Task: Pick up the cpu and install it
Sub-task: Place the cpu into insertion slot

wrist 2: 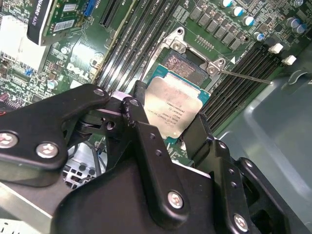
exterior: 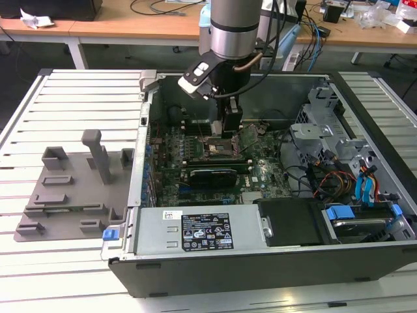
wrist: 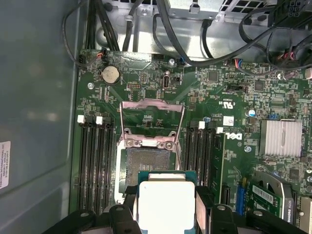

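Note:
The cpu (wrist 2: 173, 109) is a flat square chip with a shiny silver top and a green rim, also seen in the first wrist view (wrist: 165, 200). My gripper (wrist 2: 169, 118) (wrist: 165, 210) is shut on it, one black finger on each of two opposite edges. The chip hangs just above and partly over the open motherboard socket (wrist: 147, 165) (wrist 2: 184, 67), whose metal frame (wrist: 151, 119) is flipped up. In the exterior view my gripper (exterior: 229, 132) reaches down into the computer case right over the socket (exterior: 217, 149).
Black memory slots (wrist: 92, 165) flank the socket on both sides, with a thin metal lever (wrist 2: 243, 77) lying beside it. The open case (exterior: 273, 195) holds cables, drive bays and a silver heatsink (wrist: 282, 137). A grey fixture tray (exterior: 71, 189) lies at the exterior view's left.

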Available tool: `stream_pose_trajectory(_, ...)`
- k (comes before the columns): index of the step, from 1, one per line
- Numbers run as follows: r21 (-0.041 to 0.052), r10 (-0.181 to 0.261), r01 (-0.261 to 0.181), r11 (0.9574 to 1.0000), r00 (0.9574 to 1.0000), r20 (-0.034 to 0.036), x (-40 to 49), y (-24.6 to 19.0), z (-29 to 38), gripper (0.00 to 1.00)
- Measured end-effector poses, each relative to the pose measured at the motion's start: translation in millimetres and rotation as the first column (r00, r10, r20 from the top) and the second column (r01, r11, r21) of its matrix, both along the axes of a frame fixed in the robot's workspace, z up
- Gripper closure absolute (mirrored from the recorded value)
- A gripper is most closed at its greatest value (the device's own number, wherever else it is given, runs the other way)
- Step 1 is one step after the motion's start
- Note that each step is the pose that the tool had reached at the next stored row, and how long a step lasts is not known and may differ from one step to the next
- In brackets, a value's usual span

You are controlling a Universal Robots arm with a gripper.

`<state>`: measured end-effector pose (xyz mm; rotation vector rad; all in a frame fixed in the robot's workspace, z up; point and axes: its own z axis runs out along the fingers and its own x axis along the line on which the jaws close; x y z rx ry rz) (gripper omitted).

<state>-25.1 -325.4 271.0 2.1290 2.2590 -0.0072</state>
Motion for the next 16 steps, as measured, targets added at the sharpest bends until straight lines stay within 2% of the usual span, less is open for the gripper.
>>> stream_pose_trajectory(16,0.0001,0.0,0.0,1.0,1.0,0.0,0.0,0.0,-6.3,0.45)
